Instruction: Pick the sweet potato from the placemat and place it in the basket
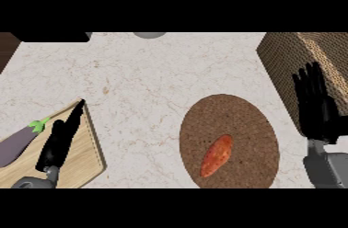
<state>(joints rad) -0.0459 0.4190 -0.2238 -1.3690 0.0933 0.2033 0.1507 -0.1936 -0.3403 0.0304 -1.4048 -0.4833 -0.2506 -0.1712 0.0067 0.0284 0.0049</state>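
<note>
You have a pale marbled table (156,80) filling most of the head view. At its right edge stands the woven basket (285,61), only partly in frame. Near the middle right lies the round brown placemat (255,126), and at lower left a wooden cutting board (85,153) with a purple eggplant (17,146) lying on it. Your right hand (318,112) is raised at the right edge, in front of the basket, fingers straight and spread, holding nothing. Your left hand (60,142) reaches up over the cutting board, just beside the eggplant, fingers straight and held close together, also holding nothing. The sweet potato (217,156) lies tilted on the placemat's lower half, well apart from both hands.
</note>
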